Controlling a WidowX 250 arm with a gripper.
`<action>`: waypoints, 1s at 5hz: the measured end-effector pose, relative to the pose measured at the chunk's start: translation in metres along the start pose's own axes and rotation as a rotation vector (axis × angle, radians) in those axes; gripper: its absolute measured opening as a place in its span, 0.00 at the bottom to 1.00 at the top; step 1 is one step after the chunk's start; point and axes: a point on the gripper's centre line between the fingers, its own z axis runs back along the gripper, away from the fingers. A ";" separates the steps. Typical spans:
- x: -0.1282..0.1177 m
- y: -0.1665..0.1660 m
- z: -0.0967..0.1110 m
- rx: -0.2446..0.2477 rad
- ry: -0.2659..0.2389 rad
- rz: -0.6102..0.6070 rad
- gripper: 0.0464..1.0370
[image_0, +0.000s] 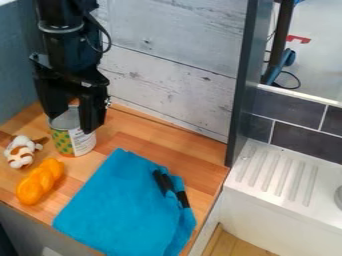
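Can (72, 143) behind bread (40, 181), beside cloth (119, 205)

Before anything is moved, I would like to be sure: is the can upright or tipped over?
Upright: the can stands with its base on the wooden counter and its rim on top.

From my station, I have the black arm (67, 52) at the upper left of my view, its wrist upright and a dark cable (109, 41) looping beside it. My gripper (71, 123) hangs below, pointing down, its two fingers spread with a gap between them.
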 end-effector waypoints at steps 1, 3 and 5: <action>-0.002 -0.002 -0.007 -0.007 0.022 0.002 0.96; -0.017 -0.039 -0.042 -0.046 0.036 -0.121 0.96; -0.031 -0.061 -0.098 -0.096 0.086 -0.157 0.96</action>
